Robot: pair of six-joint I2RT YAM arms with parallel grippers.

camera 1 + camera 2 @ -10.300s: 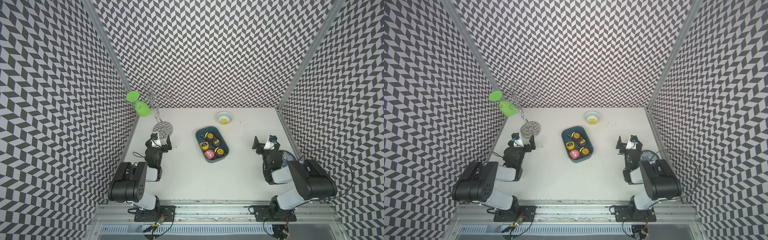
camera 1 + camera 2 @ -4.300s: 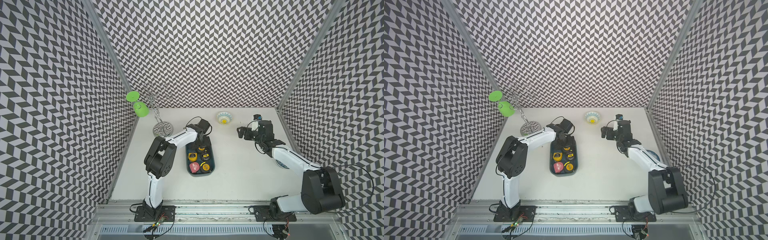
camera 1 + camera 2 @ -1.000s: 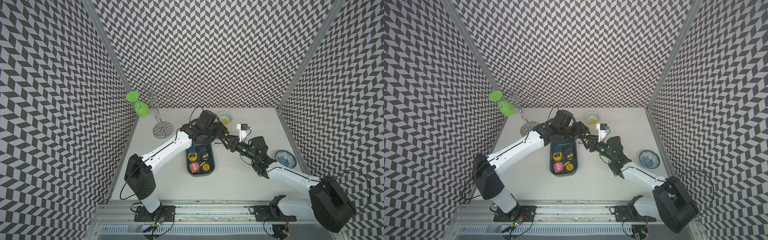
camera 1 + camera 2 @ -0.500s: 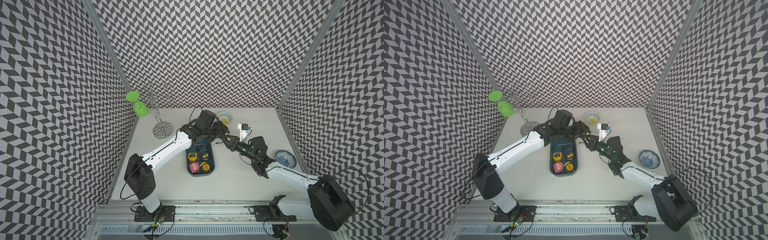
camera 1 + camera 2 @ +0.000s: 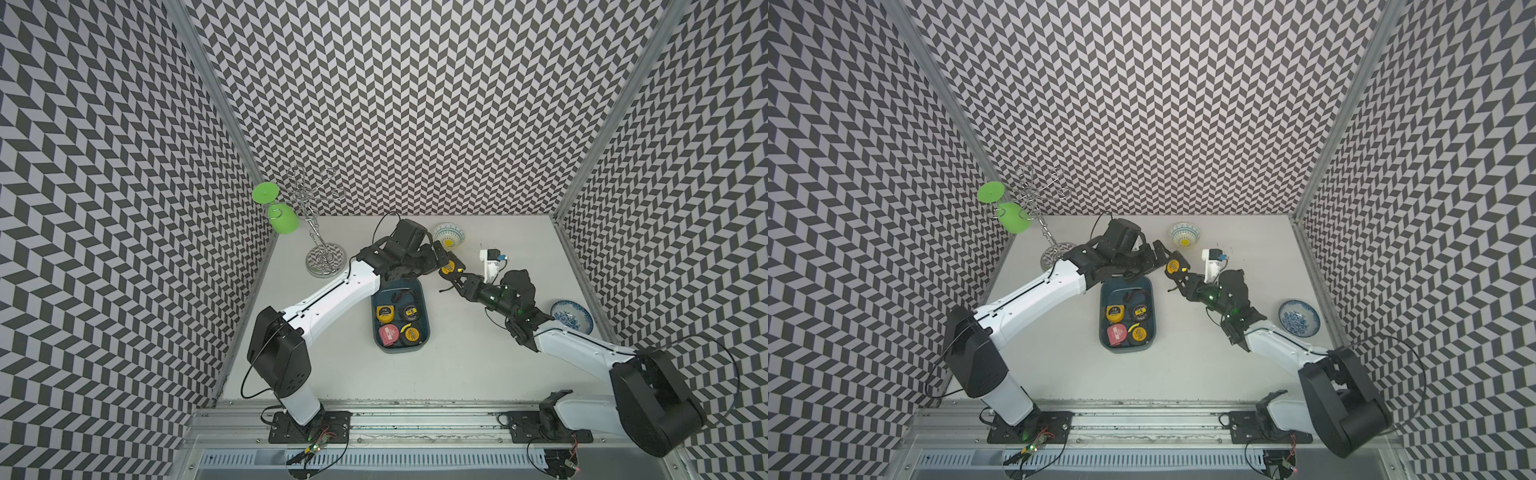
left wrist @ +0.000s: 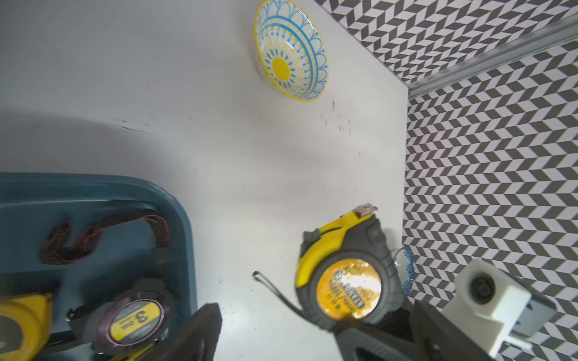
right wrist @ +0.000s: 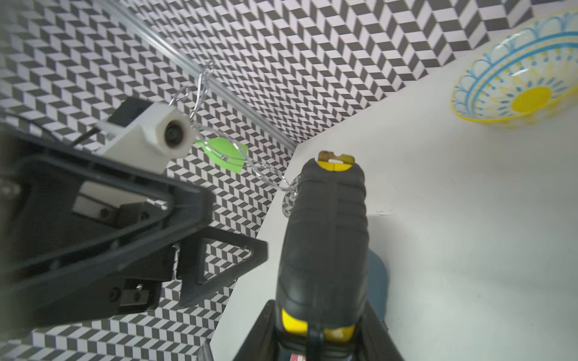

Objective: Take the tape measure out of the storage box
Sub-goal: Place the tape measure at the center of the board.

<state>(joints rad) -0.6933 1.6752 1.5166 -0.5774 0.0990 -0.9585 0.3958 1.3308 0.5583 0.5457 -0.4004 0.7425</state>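
bright even light, soft shadows, near parts blurred in wrist views.

Yellow tape measure (image 5: 1172, 266) in right pincer (image 5: 1179, 276)

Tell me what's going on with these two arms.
The right hand grips a yellow-and-black tape measure in the air, off past the storage box's far corner. The left hand stands open right beside it, holding nothing. Inside the box lie four more tape measures.

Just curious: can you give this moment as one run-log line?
tape measure: held in right fingers, outside storage box | left fingers: open beside it
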